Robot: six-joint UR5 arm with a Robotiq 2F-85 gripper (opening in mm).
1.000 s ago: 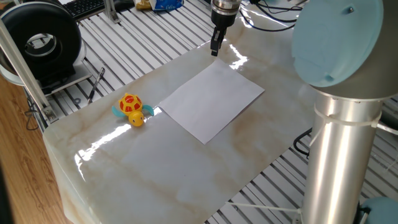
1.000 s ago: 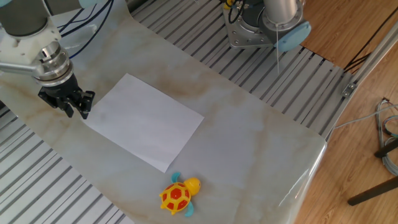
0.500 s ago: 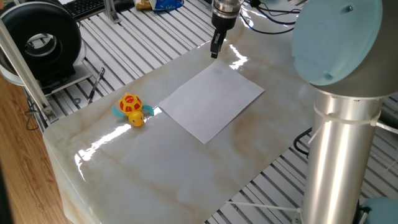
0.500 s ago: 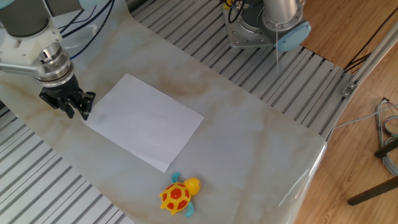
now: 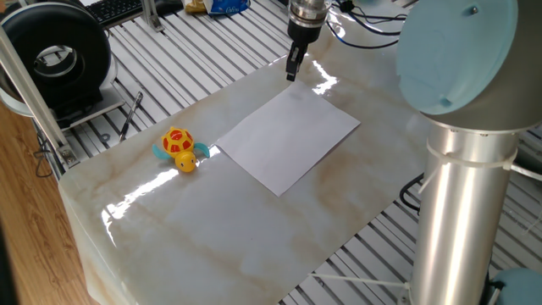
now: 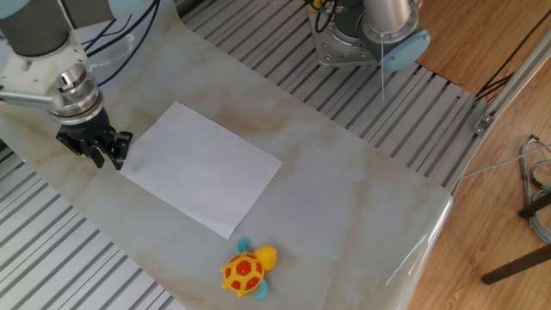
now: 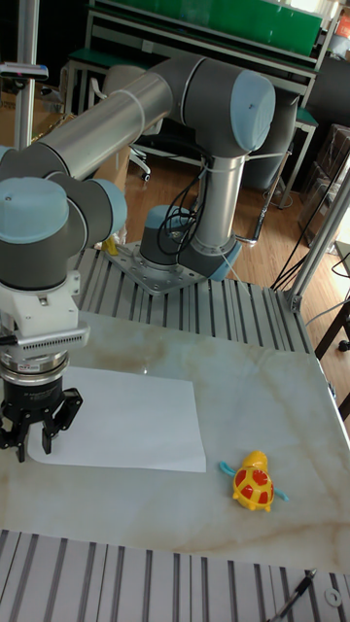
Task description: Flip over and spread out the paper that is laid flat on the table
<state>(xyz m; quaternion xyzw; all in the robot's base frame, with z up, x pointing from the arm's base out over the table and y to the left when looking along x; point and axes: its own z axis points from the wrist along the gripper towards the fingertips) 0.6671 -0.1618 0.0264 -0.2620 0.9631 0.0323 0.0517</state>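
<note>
Marble-look table (image 6: 362, 198) carries the paper (image 6: 201, 167) lying flat; the claw (image 6: 102, 153) hovers just off its far-left corner, fingers slightly parted, gripping nothing.

One thin white rectangular paper sheet (image 6: 201, 167) and one small yellow-orange toy turtle (image 6: 245, 269) on one cream marble-look desk (image 6: 362, 207).

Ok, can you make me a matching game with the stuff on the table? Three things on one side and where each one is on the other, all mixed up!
Things:
1. paper
2. toy turtle
3. hand

Places:
A. near the table edge, apart from the sheet
B. by one corner of the sheet
C. lying flat in the middle of the table

Pairs: 1-C, 2-A, 3-B
</note>
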